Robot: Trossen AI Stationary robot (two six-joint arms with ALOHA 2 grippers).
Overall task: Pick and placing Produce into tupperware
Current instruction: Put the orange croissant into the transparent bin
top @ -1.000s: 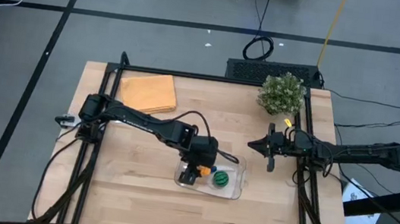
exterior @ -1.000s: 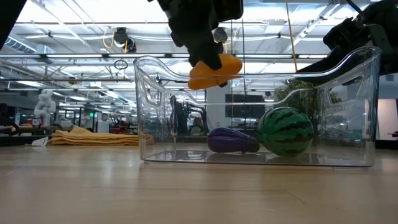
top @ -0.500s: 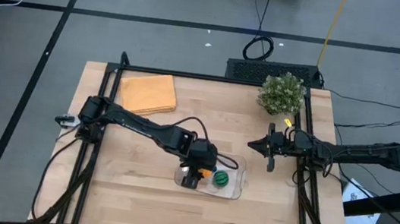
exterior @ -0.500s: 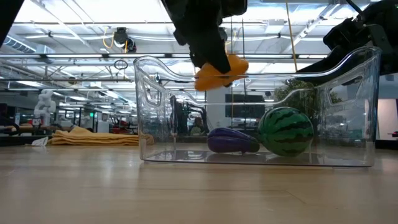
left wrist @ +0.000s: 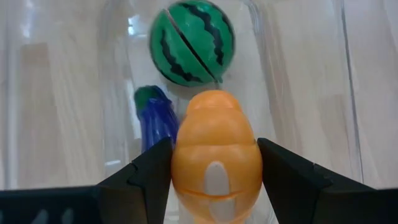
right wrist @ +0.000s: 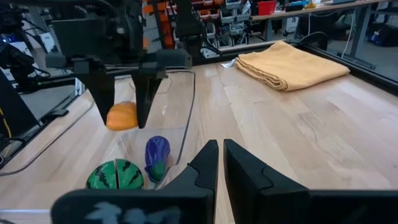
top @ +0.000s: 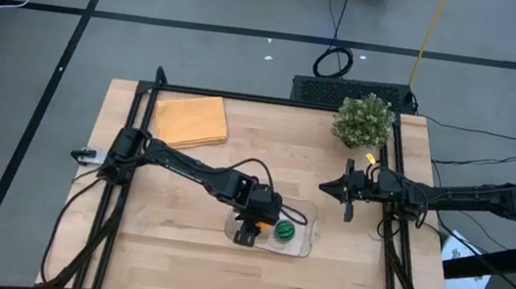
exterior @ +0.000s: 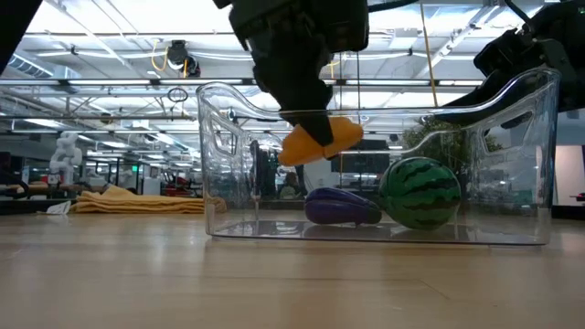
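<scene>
The clear tupperware (top: 299, 247) stands on the table's near middle. On its floor lie the purple piece (exterior: 340, 206) and the green striped round piece (exterior: 420, 192), also seen from the left wrist as the purple piece (left wrist: 155, 118) and the round piece (left wrist: 191, 42). My left gripper (left wrist: 214, 186) hangs over the container's left part, shut on the orange piece (exterior: 320, 139); that piece's green tip is hidden. My right gripper (top: 348, 197) waits shut near the table's right edge, apart from everything. My left gripper pinches the orange piece by its two opposite sides (left wrist: 180, 163) between the fingers (left wrist: 149, 177). The fingers come from above, pointing down. The piece is lifted clear, tilted, below the container's rim (exterior: 228, 90) and above the purple piece.
A folded orange-yellow cloth (top: 192, 119) lies at the far left of the table. A bushy green plant (top: 363, 120) stands at the far right corner. Bare wood lies between the cloth and the tupperware and along the near edge.
My left gripper has come down with the orange piece, from level with the container's rim to inside its walls, shifting slightly toward the near edge. The purple and green pieces have stayed where they were.
</scene>
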